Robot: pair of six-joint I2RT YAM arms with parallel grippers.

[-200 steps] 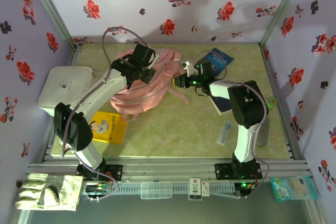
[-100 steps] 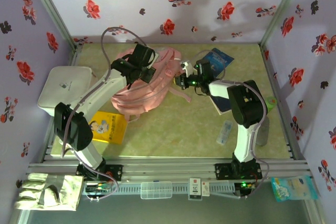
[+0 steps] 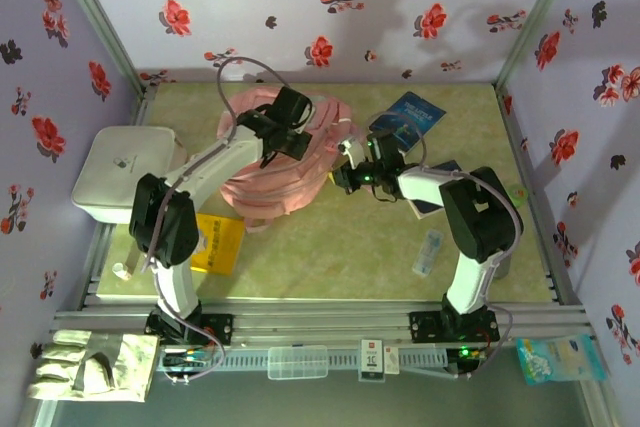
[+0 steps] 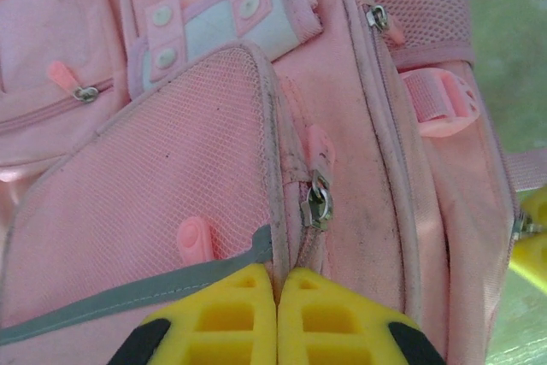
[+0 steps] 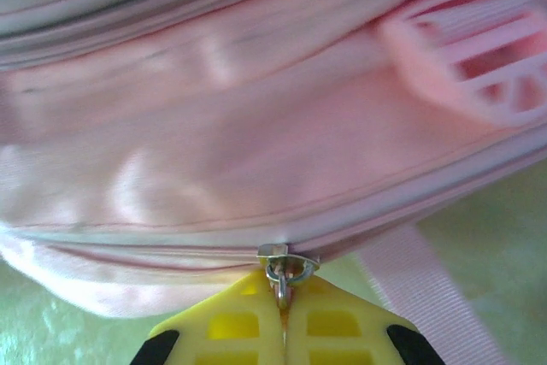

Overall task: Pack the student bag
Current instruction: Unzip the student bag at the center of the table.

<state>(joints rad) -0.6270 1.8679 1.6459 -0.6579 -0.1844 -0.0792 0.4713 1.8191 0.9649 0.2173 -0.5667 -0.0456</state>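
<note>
The student bag (image 3: pixel 270 172) is a soft pink backpack lying mid-table, between the two arms. My left gripper (image 3: pixel 291 130) is on its far upper part. In the left wrist view the yellow fingers (image 4: pixel 224 322) are shut, pinching the bag's seam (image 4: pixel 278 284) beside a mesh pocket (image 4: pixel 145 203), just below a metal zip slider (image 4: pixel 318 204). My right gripper (image 3: pixel 345 173) is at the bag's right edge. Its yellow fingers (image 5: pixel 226 331) are shut on the metal zip pull (image 5: pixel 282 284) of the main zip (image 5: pixel 286 254). A pink strap (image 5: pixel 419 284) hangs beside it.
A white rounded box (image 3: pixel 118 172) stands at the left. A yellow book (image 3: pixel 218 244) lies near the left arm's base. A blue book (image 3: pixel 407 117) lies at the back right and a dark one (image 3: pixel 440 197) under the right arm. A small white tube (image 3: pixel 430 252) lies at the right front.
The left arm has moved slightly right and down, its gripper still on the bag. The bag has bunched up. The right gripper has moved slightly toward the front and closed on the zip.
</note>
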